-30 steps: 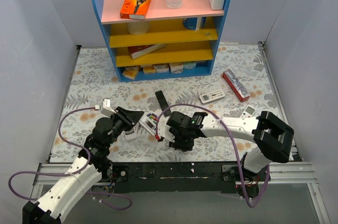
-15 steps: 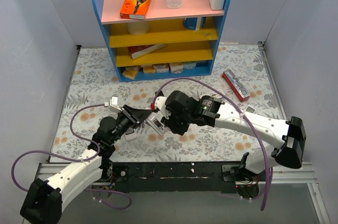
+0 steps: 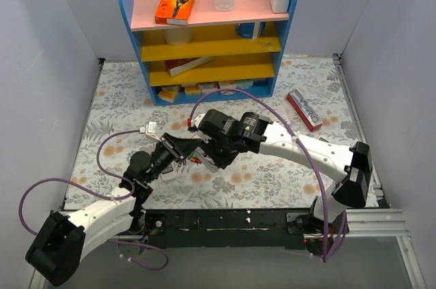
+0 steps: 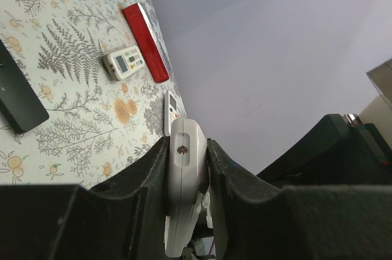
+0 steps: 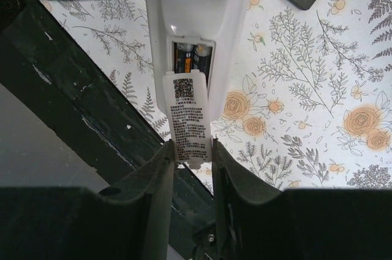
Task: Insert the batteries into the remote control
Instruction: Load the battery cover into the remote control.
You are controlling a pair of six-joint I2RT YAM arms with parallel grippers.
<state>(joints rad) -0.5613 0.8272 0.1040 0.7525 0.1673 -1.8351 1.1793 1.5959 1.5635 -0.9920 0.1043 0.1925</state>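
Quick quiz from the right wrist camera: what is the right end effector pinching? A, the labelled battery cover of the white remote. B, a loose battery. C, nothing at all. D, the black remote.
A: the right end effector grips the lower end of the labelled battery cover, which sits partway off the white remote, with batteries showing in the compartment.

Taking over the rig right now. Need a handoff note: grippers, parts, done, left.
Left gripper: shut on the white remote.
Right gripper: shut on the battery cover, which lies half over the bay.
Batteries: cells show inside the bay.
Black remote: flat on the table, apart from both grippers.
Done: cells appear loaded.
Left: probably slide the cover fully shut, then set the remote down.
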